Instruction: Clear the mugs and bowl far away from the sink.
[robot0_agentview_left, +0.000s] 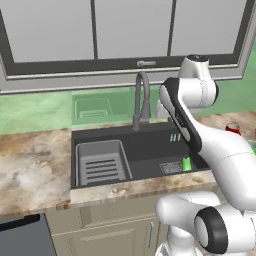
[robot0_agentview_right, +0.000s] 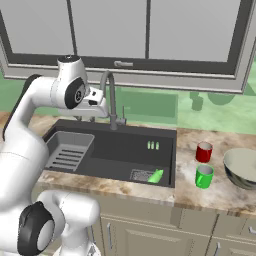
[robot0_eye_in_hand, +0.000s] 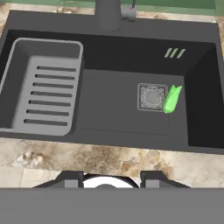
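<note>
Marble counter (robot0_agentview_right: 220, 192) carries green mug (robot0_agentview_right: 203, 176), then red mug (robot0_agentview_right: 203, 152), with bowl (robot0_agentview_right: 243, 167) at three o'clock, all beside sink (robot0_agentview_right: 116, 150). Gripper (robot0_eye_in_hand: 111, 181) hovers over the basin, jaw state unclear. Reaching across risks clipping faucet (robot0_agentview_right: 111, 100)

Dark grey sink basin (robot0_eye_in_hand: 118, 109) floor mostly open; grey slatted rack (robot0_eye_in_hand: 43, 94) fills left end, tall arched faucet (robot0_agentview_right: 111, 97) blocks back rim.
</note>
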